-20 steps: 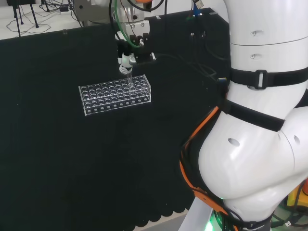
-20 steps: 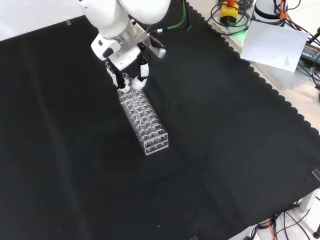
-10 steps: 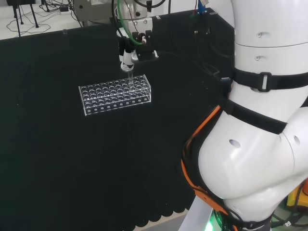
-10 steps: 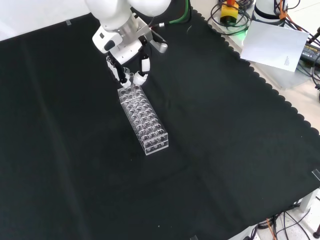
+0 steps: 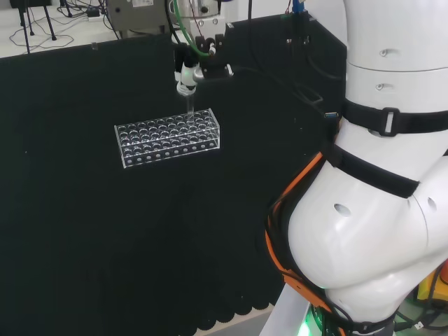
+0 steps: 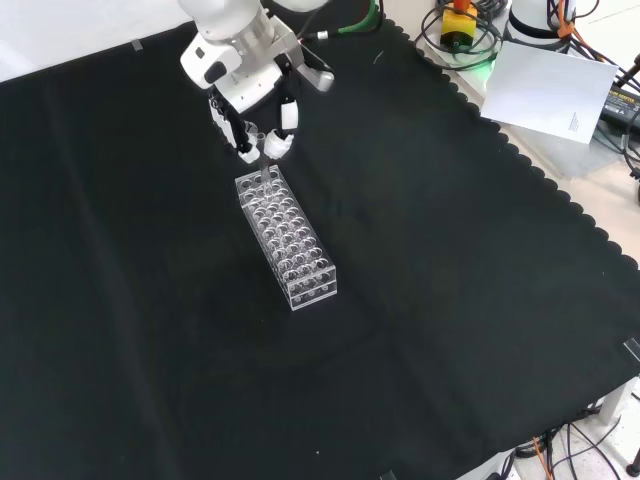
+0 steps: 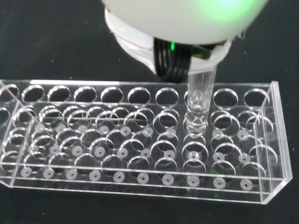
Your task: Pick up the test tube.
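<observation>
A clear test tube (image 5: 189,103) hangs upright from the hand (image 5: 186,74), whose fingers are curled and pinch its top. The tube's round lower end sits about level with the top of the clear plastic rack (image 5: 168,137), over a hole near the rack's right end in the head view. In the front view the hand (image 6: 252,100) is above the rack's far end (image 6: 287,238), with the tube (image 6: 262,168) between the fingertips. The wrist view shows the tube (image 7: 199,100) above a hole in the rack (image 7: 140,144), under the blurred white hand (image 7: 177,18).
The rack's other holes look empty. Black cloth spreads around the rack on all sides. The arm's big white links (image 5: 378,175) stand at the right of the head view. Cables and a white sheet (image 6: 550,90) lie beyond the cloth's scalloped edge.
The hand has risen with the test tube pinched in it, drawing the tube up out of the rack's hole. The rack has stayed in place.
</observation>
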